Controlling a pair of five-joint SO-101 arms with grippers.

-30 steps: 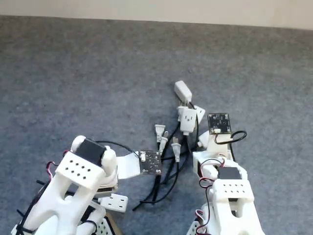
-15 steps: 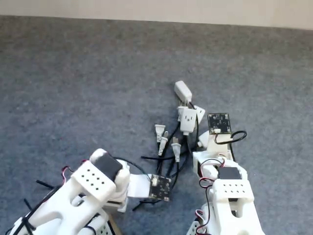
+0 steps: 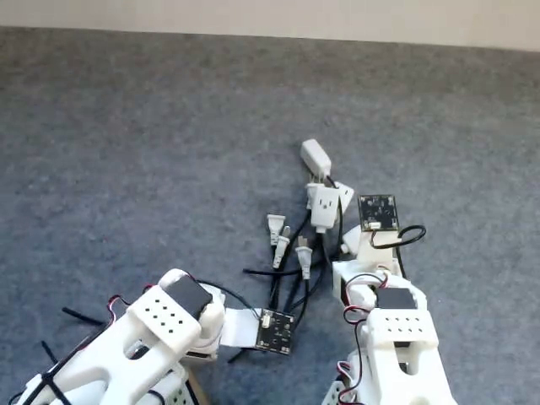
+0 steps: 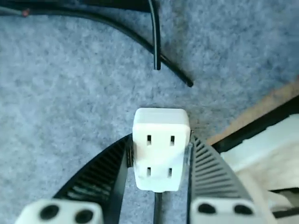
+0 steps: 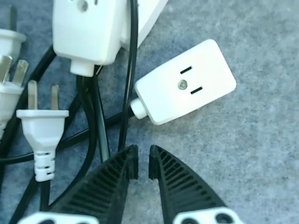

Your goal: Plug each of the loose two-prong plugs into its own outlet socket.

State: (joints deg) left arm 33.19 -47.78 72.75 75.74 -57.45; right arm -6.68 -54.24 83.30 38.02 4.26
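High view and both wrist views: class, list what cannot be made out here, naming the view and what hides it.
High view: the left arm covers the socket block clamped in the left pincer.
Right wrist view: the picture's edge cuts off a plug and a large socket.
High view: the tangled cords overlap; which plug each feeds is untraceable.

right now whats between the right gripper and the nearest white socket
Right wrist view: bare carpet between the right gripper and white socket; cords run beside.
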